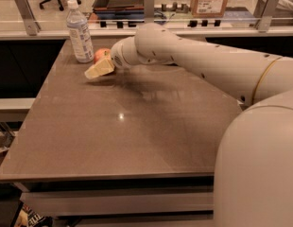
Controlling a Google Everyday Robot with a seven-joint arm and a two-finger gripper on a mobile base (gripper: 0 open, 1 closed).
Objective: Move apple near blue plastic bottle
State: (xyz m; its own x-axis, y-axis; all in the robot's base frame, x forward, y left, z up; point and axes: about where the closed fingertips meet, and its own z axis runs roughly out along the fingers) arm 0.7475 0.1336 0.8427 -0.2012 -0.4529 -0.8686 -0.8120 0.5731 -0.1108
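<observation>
1. Gripper [97,70] hangs low over the table [137,141]; whether it is spread or pressed together cannot be told.
2. Blue plastic bottle [80,32] stands just beyond, leftward; its label is unreadable.
3. Apple [99,55] sits right behind the gripper, beside the bottle.

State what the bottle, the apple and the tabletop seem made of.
Blue plastic bottle: clear bluish plastic, see-through, with a paper-like label. Apple: smooth red-orange skin; real or imitation unclear. Table: probably brown laminate, semi-matte, with a soft light glint. The gripper sits just in front of the apple.
</observation>
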